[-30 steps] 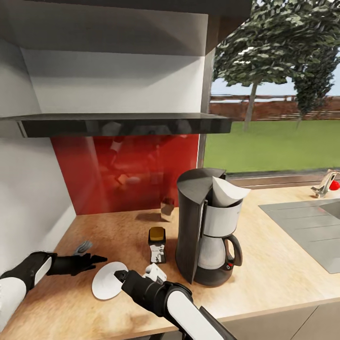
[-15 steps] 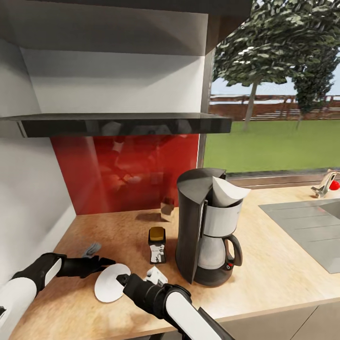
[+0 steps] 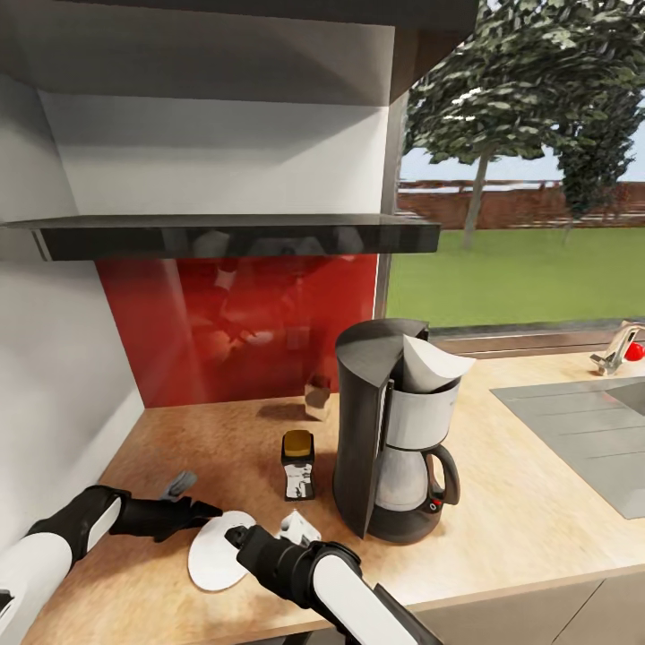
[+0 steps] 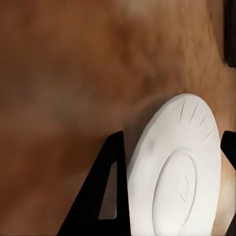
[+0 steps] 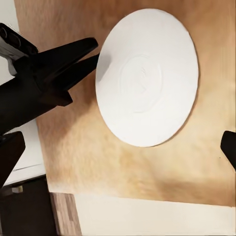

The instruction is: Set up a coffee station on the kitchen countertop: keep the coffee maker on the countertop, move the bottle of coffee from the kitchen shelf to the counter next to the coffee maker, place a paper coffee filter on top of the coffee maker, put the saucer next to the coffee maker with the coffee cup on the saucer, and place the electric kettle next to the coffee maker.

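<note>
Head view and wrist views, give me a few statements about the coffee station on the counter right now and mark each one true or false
1. A paper coffee filter sits on top of the coffee maker. True.
2. The bottle of coffee stands on the black kitchen shelf. False: it stands on the kitchen countertop, beside the coffee maker.
3. The left gripper is at the edge of the saucer. True.
4. The saucer lies in the steel sink. False: it lies on the countertop, on the far side of the coffee maker from the sink.
5. The saucer's top is bare in the right wrist view. True.
</note>
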Tool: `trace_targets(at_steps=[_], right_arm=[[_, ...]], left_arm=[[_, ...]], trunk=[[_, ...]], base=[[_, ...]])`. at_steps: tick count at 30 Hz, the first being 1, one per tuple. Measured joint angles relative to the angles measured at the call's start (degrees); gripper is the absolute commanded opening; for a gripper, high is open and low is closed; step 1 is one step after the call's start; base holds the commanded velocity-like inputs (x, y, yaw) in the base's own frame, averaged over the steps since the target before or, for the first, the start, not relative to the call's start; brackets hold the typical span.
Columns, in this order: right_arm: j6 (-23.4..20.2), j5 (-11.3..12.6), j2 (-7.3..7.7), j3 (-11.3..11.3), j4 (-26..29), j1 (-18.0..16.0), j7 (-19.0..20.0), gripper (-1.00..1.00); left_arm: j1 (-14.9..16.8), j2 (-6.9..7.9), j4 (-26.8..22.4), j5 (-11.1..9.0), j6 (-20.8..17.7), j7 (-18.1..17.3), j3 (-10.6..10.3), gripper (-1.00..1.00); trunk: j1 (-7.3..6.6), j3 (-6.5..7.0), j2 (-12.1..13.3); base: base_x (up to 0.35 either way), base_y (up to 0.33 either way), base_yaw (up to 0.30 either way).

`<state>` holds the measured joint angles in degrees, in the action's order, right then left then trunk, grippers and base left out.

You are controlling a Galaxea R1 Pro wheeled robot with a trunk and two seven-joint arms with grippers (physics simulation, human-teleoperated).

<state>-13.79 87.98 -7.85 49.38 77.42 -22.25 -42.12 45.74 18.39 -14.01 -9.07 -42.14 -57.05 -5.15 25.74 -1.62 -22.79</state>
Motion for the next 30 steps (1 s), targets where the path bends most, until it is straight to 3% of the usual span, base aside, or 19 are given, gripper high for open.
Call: trace_targets(at_steps=[18,30], right_arm=[[0.00,1.14,-0.22,-0.04,-5.26,0.00,0.19,1.00],[0.06,1.16,-0.23,0.00,-6.11,0.00,0.19,1.00]], left_arm=[[-0.05,-0.33,-0.58,0.48,-0.13,-0.07,-0.41,1.00],[-0.04,-1.66,-0.50,0.47,-0.26,-0.09,-0.34,1.00]], trunk=[[0.00,0.00,0.00],[0.00,0.00,0.00]], base=[[0.000,0.000,0.000],[0.000,0.000,0.000]])
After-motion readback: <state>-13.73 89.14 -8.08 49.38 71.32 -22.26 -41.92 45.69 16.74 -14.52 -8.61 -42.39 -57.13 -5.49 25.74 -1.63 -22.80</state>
